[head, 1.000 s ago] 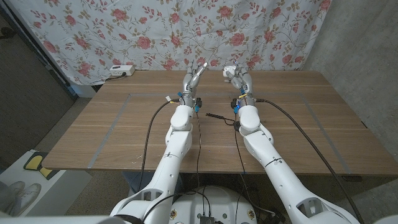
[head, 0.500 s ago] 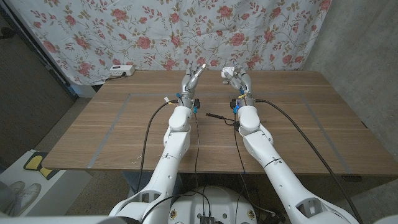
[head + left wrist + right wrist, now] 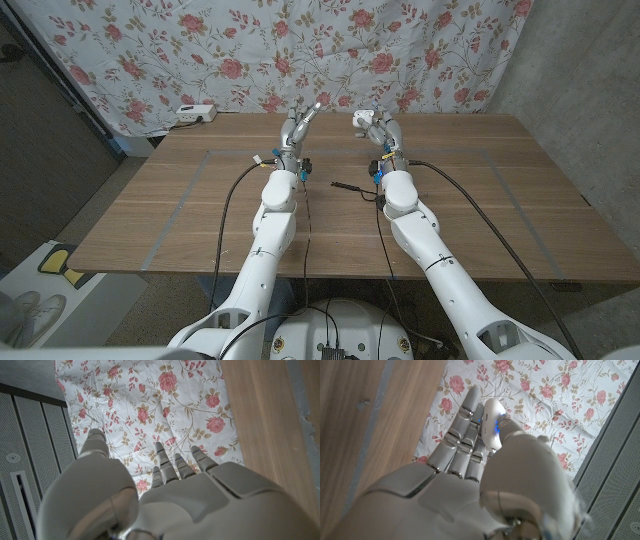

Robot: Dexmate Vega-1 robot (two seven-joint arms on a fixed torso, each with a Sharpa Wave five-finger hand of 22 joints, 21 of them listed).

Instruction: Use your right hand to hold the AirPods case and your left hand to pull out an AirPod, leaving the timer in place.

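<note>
The right hand gripped the white AirPods case at the table's far edge, while the left hand, fingers spread and holding nothing, hung near, at the case's nine o'clock.

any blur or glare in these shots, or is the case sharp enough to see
Right wrist view: the white case in the right robot hand is fairly sharp, blue glints on it. Left wrist view: the left robot hand is soft, up close; the floral cloth is crisper. Head view: even light, no glare, case tiny.
</note>
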